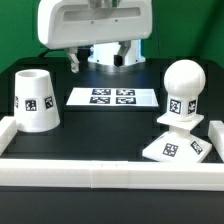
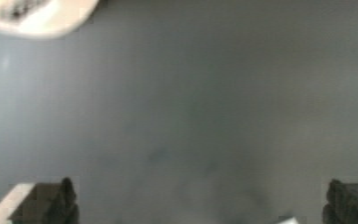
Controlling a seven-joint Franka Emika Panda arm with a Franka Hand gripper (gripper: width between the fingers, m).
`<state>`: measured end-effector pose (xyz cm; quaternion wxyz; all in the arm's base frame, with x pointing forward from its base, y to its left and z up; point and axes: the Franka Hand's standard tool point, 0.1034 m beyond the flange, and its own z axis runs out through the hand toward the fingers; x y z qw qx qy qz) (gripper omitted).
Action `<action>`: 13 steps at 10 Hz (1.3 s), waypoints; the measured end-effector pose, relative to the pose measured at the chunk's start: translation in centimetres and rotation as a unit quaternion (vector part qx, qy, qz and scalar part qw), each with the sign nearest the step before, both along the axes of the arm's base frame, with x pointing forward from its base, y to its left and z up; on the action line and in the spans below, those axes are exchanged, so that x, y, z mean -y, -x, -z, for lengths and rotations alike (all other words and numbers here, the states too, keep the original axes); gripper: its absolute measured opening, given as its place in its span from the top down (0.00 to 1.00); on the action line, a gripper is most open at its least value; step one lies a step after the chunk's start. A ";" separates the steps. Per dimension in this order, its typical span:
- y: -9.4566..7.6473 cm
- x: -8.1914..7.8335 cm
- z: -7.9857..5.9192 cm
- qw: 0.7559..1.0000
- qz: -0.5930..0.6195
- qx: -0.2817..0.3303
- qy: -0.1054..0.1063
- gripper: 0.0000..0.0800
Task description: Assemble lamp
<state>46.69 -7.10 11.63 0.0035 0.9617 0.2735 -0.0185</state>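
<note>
In the exterior view the white tapered shade (image 1: pixel 39 98) stands on the black table at the left, tags facing me. At the right the rounded bulb (image 1: pixel 184 92) stands upright on the flat square base (image 1: pixel 172 146). My gripper (image 1: pixel 100 60) hangs at the back, above the table, apart from every lamp part. In the wrist view the gripper (image 2: pixel 199 203) is open wide and empty, with only bare table between its dark fingertips (image 2: pixel 48 200). A blurred white shape (image 2: pixel 41 14) shows at one corner; I cannot tell what it is.
The marker board (image 1: pixel 113 97) lies flat on the table between the shade and the bulb, nearer the camera than my gripper. Long white rails (image 1: pixel 110 173) edge the table at the front and both sides. The robot's white body (image 1: pixel 95 25) stands at the back.
</note>
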 end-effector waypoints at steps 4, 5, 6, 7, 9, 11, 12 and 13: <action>2.8 4.2 -0.5 1.000 -0.020 -0.003 -0.004 0.13; 2.8 4.0 -0.5 1.000 -0.024 -0.004 -0.004 0.13; 2.8 4.0 -0.5 1.000 -0.023 -0.004 -0.004 0.13; 2.8 4.2 -0.4 1.000 -0.030 -0.004 -0.004 0.13; 3.4 6.3 0.9 0.998 -0.059 -0.006 -0.004 0.13; 3.7 7.3 1.3 0.998 -0.060 -0.009 -0.006 0.13; 3.8 7.4 1.8 0.998 -0.058 -0.013 -0.007 0.13; 3.9 7.4 2.4 0.998 -0.058 -0.018 -0.007 0.13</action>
